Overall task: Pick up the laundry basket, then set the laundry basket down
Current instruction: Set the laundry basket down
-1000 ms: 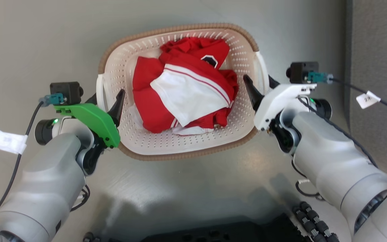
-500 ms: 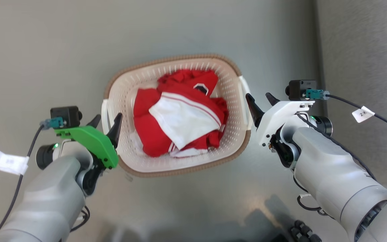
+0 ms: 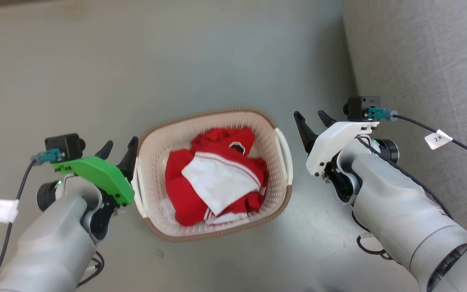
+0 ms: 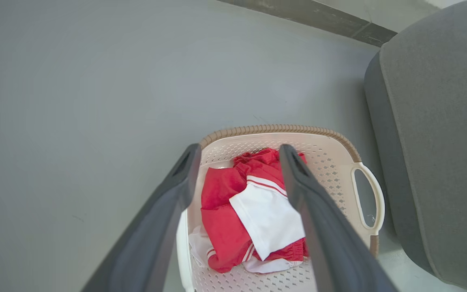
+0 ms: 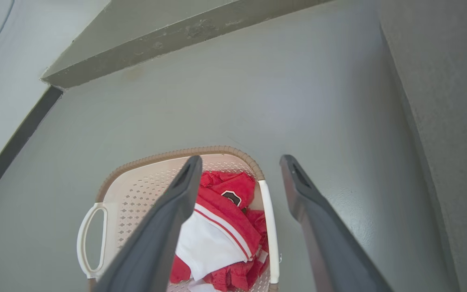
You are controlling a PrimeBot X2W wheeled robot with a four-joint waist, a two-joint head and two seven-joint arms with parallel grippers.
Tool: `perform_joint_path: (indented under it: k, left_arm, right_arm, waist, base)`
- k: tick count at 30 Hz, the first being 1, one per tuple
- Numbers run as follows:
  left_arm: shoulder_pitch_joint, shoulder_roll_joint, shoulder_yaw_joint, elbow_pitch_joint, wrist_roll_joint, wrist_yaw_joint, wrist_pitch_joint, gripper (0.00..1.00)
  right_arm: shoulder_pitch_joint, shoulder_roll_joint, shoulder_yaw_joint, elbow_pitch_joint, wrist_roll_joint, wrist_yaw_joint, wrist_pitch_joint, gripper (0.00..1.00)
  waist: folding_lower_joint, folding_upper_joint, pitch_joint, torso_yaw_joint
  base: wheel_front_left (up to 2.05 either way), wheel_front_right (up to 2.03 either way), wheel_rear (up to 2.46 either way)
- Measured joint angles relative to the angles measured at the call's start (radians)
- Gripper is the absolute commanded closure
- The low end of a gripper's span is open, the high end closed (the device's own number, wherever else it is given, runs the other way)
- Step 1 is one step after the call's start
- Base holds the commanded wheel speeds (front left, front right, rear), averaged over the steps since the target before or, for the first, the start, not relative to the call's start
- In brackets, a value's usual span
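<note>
The laundry basket (image 3: 151,161) stands on the grey floor, cream with a brown rim, holding red and white clothes (image 3: 213,178). My left gripper (image 3: 119,147) is open just above and outside its left handle (image 3: 138,190), touching nothing. My right gripper (image 3: 308,115) is open too, off to the right of the right handle (image 3: 286,158) with a gap between. In the left wrist view the basket (image 4: 278,129) lies below the open left gripper (image 4: 239,149). The right wrist view has the basket (image 5: 176,153) down and left of the open right gripper (image 5: 241,159).
A grey upholstered seat (image 3: 420,61) stands close on the right of the basket, also in the left wrist view (image 4: 440,142). A dark skirting strip (image 5: 18,138) and a wall step (image 5: 168,36) lie beyond. Open floor stretches ahead and to the left.
Both grippers, which straddled the basket's handles, have come off them and risen. The head camera has risen, so the basket looks smaller and lower in the picture.
</note>
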Motion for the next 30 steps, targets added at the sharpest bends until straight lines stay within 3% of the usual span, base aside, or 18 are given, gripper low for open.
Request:
perform_joint_path:
  k: [14, 22, 30]
  left_arm:
    - [0.109, -0.002, 0.146, -0.138, 0.089, 0.000, 0.000, 0.00]
    - [0.186, 0.019, 0.323, -0.212, 0.188, 0.000, 0.000, 0.00]
    - [0.263, 0.031, 0.427, -0.350, 0.319, 0.000, 0.000, 0.00]
  right_arm:
    - [0.094, -0.063, -0.117, -0.117, -0.121, -0.019, 0.000, 0.00]
    - [0.175, -0.085, -0.223, -0.263, -0.212, -0.045, -0.001, 0.00]
    - [0.230, -0.103, -0.297, -0.420, -0.325, -0.073, -0.001, 0.00]
  waist:
    - [0.0000, 0.0000, -0.187, 0.012]
    - [0.0000, 0.0000, -0.302, 0.032]
    - [0.0000, 0.0000, -0.380, 0.030]
  base:
    - [0.00, 0.00, 0.00]
    - [0.00, 0.00, 0.00]
    - [0.00, 0.00, 0.00]
